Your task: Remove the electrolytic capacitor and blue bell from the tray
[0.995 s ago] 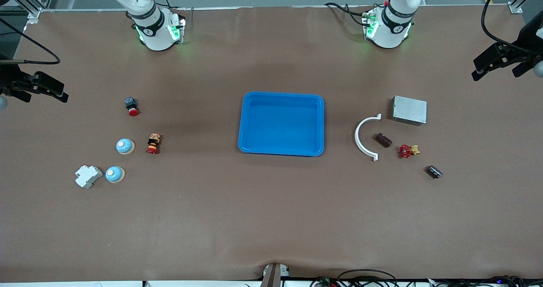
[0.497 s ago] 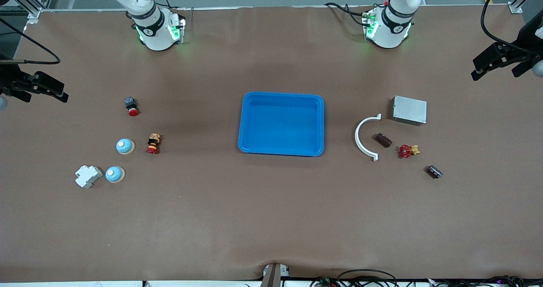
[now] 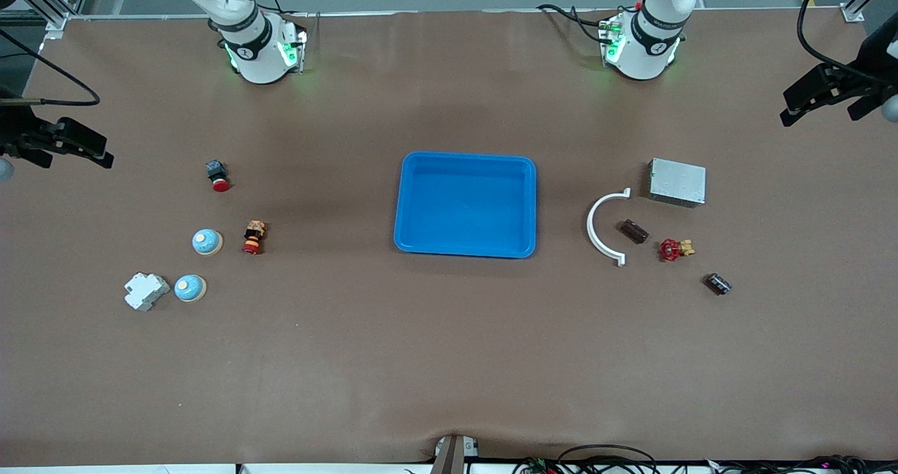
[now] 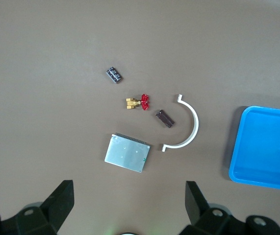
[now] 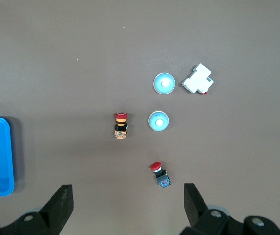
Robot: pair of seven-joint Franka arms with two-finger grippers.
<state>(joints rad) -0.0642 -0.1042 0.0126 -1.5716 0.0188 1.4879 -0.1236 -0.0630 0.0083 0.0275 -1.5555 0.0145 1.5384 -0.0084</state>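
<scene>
Two blue dome bells sit toward the right arm's end of the table. The right wrist view shows both bells. A dark brown capacitor and a black capacitor lie toward the left arm's end. An empty blue tray stands mid-table. My left gripper hangs open high over the metal box. My right gripper hangs open high over the red push button. Neither holds anything.
By the capacitors lie a metal box, a white curved clip and a red-handled brass valve. By the bells are a red push button, a red and yellow button and a white breaker.
The left gripper has drifted slightly toward the robots' bases. Nothing on the table has moved.
</scene>
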